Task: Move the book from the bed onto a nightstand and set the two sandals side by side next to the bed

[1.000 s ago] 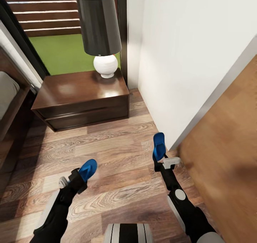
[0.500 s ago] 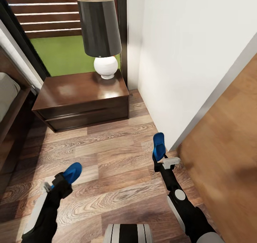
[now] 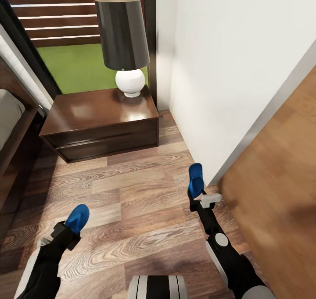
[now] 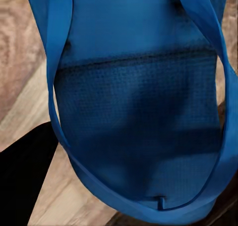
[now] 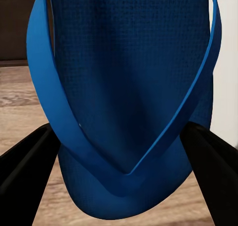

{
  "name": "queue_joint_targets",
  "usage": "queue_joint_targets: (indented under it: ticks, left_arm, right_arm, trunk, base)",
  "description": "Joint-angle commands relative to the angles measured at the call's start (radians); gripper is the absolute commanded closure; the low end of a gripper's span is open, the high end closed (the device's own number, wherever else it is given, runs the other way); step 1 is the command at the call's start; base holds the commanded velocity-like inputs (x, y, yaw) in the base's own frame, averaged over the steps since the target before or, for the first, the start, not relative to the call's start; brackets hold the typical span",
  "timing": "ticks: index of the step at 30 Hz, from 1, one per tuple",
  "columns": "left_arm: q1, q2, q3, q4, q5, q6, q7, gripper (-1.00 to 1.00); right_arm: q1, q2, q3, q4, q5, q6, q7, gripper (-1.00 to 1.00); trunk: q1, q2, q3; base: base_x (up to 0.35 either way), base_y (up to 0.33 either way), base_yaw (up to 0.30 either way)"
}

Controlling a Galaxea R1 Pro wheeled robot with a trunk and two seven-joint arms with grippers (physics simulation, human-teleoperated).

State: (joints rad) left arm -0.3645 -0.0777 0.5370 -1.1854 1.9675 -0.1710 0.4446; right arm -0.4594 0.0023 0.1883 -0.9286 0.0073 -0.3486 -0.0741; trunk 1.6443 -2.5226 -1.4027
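Both arms reach low over the floor (image 3: 145, 189); left end effector (image 3: 66, 233) grips one blue sandal (image 3: 77, 217), right end effector (image 3: 196, 199) clamps the other sandal (image 3: 195, 180), near the nightstand (image 3: 101, 121).

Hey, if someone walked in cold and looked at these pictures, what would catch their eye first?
Two bright blue sandals, one in the left pincer low over the wood-plank floor, the other in the right pincer near the white wall. Behind them, a dark-shaded lamp on a glossy brown nightstand.

Black arms (image 3: 219, 242) with white panels, white-and-black striped trunk (image 3: 158, 287).
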Motion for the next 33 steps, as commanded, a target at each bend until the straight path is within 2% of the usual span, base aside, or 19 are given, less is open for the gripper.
queue_joint_targets:
  ticks: [1,2,4,7,9,10,12,13,14,15,16,17,22,23,26,33]
  left_arm:
    - [-0.001,0.0,0.044,-0.001,0.017,-0.005,0.003,1.0]
    - [-0.001,-0.001,0.075,-0.001,0.018,-0.003,0.004,1.0]
    - [-0.001,-0.002,0.108,-0.001,0.016,-0.002,0.005,1.0]
    - [-0.001,-0.002,0.114,-0.001,0.011,-0.001,0.006,1.0]
    - [-0.001,-0.001,0.1,-0.001,0.0,-0.001,0.006,1.0]
    - [-0.001,0.0,0.085,-0.001,-0.018,-0.001,0.007,1.0]
    - [-0.001,0.002,0.051,-0.001,-0.092,-0.001,0.007,1.0]
    - [-0.001,0.003,0.041,-0.001,-0.119,-0.001,0.007,1.0]
    - [-0.001,0.003,0.02,-0.002,-0.18,-0.001,0.008,1.0]
    - [-0.001,0.003,0.02,-0.002,-0.18,-0.001,0.008,1.0]
    - [-0.001,0.002,-0.016,-0.005,-0.267,-0.001,0.009,1.0]
    - [-0.001,0.005,-0.129,-0.015,-0.373,-0.001,0.006,1.0]
    - [-0.001,0.037,-0.352,-0.05,-0.292,-0.002,-0.001,1.0]
    - [-0.001,0.04,-0.373,-0.054,-0.284,-0.002,-0.002,1.0]
    - [-0.001,0.045,-0.403,-0.074,-0.27,-0.001,-0.001,1.0]
    - [-0.001,0.053,-0.415,-0.119,-0.255,0.0,-0.001,1.0]
  right_arm:
    - [-0.001,0.0,0.003,0.001,0.001,-0.002,-0.007,1.0]
    - [-0.001,0.0,0.004,0.001,0.002,-0.003,-0.007,1.0]
    - [0.0,0.001,0.004,0.002,0.003,-0.003,-0.007,1.0]
    - [-0.001,0.001,0.004,0.002,0.003,-0.002,-0.007,1.0]
    - [-0.001,0.001,0.003,0.002,0.003,-0.002,-0.007,1.0]
    - [-0.001,0.001,0.003,0.002,0.002,-0.002,-0.007,1.0]
    - [-0.001,0.001,0.003,0.002,0.002,-0.002,-0.007,1.0]
    - [-0.001,0.001,0.003,0.002,0.002,-0.002,-0.007,1.0]
    - [-0.001,0.001,0.003,0.002,0.002,-0.002,-0.007,1.0]
    - [-0.001,0.001,0.003,0.002,0.002,-0.002,-0.007,1.0]
    - [-0.001,0.001,0.003,0.002,0.002,-0.002,-0.007,1.0]
    - [-0.001,0.001,0.002,0.002,0.002,-0.003,-0.007,1.0]
    - [-0.001,0.001,0.0,0.007,0.001,-0.003,-0.007,1.0]
    - [-0.001,0.002,0.0,0.007,0.0,-0.003,-0.007,1.0]
    - [-0.001,0.002,0.0,0.008,0.001,-0.002,-0.007,1.0]
    - [-0.001,0.0,0.0,0.008,0.0,-0.002,-0.007,1.0]
  trunk:
    - [0.0,0.0,-0.001]
    - [0.0,0.0,-0.001]
    - [0.0,0.0,-0.001]
    - [0.0,0.0,-0.001]
    - [0.0,0.0,-0.001]
    - [0.0,0.0,-0.001]
    - [0.0,0.0,-0.001]
    - [0.0,0.0,-0.001]
    - [0.0,0.0,-0.001]
    - [0.0,0.0,-0.001]
    - [0.0,0.0,-0.001]
    - [0.0,0.0,-0.001]
    - [0.0,0.0,-0.001]
    - [0.0,0.0,-0.001]
    - [0.0,0.0,-0.001]
    - [0.0,0.0,-0.001]
  base:
    - [0.0,0.0,0.0]
    - [0.0,0.0,0.0]
    - [0.0,0.0,0.0]
    - [0.0,0.0,0.0]
    - [0.0,0.0,0.0]
    - [0.0,0.0,0.0]
    - [0.0,0.0,0.0]
    - [0.0,0.0,0.0]
    - [0.0,0.0,0.0]
    - [0.0,0.0,0.0]
    - [0.0,0.0,0.0]
    - [0.0,0.0,0.0]
    - [0.0,0.0,0.0]
    - [0.0,0.0,0.0]
    - [0.0,0.0,0.0]
    - [0.0,0.0,0.0]
